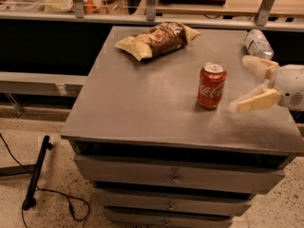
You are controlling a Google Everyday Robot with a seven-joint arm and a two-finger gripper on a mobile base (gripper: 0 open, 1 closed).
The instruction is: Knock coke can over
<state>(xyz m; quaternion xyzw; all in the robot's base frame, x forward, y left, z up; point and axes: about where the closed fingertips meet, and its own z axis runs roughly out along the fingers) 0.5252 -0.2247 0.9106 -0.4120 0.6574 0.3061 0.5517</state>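
The red coke can (211, 86) stands upright on the grey cabinet top (142, 103), right of its middle. My gripper (243, 83) comes in from the right edge, just right of the can and apart from it. Its two cream fingers are spread open, one finger (254, 65) farther back and the other (251, 101) nearer the front. The gripper holds nothing.
A brown and tan chip bag (156, 40) lies at the back of the top. A clear plastic water bottle (259, 44) lies on its side at the back right. Drawers (175, 177) sit below. A black pole and cable (35, 175) lie on the floor at the left.
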